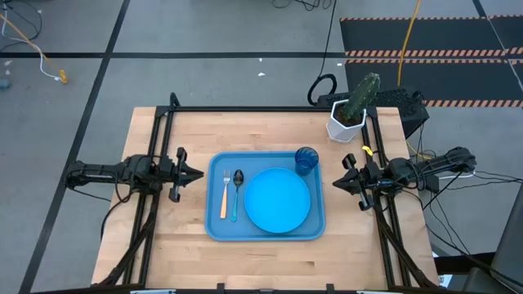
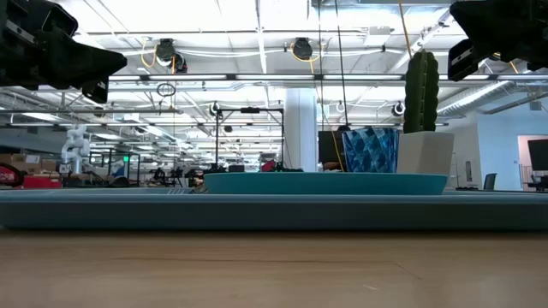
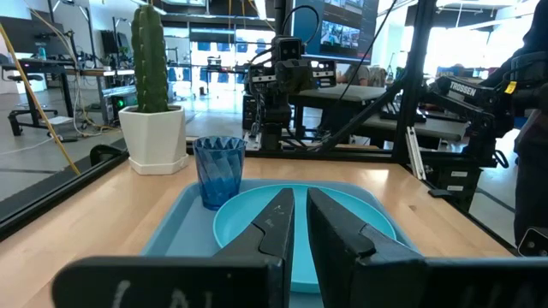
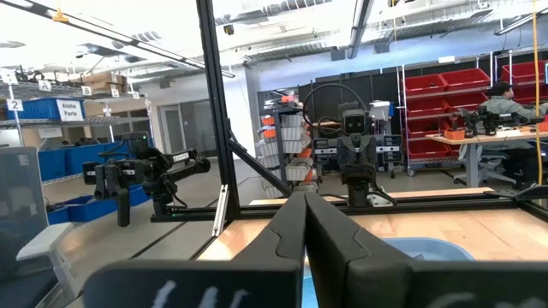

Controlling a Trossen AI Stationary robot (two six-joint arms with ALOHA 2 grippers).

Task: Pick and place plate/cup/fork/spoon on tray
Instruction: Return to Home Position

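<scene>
Tableware lies on the tray (image 1: pixel 221 231), which rests mid-table (image 1: pixel 188 245) between the two arms. Inside it, the plate (image 1: pixel 278 200) fills the right-hand part, flat on the tray floor. The cup (image 1: pixel 306 159) stands upright in the far right corner, just beside the plate's rim. Along the left side the fork (image 1: pixel 224 194) and spoon (image 1: pixel 237 192) lie parallel and close together, the fork nearer the tray's left wall and the spoon between fork and plate; the spoon's bowl points to the far edge.

At the tray's left side, the left gripper (image 1: pixel 196 173) hangs above the wood, pointing toward the tray and apart from it. Its wrist view shows the fingers (image 3: pixel 274 224) drawn almost together with only a thin slit between, gripping nothing; beyond them are the cup (image 3: pixel 220 171) and plate (image 3: pixel 248 224).

Opposite it, the right gripper (image 1: pixel 339 181) hangs just off the tray's right edge, aimed back toward the tray. Its fingers (image 4: pixel 287 229) meet at the tips and hold nothing.

From the low view both grippers sit high above the table, left (image 2: pixel 94 62) and right (image 2: pixel 462 56), clear of the tray rim (image 2: pixel 257 210). A cactus (image 1: pixel 362 94) in a white pot (image 1: pixel 345 126) stands at the far right corner of the table, behind the cup.
</scene>
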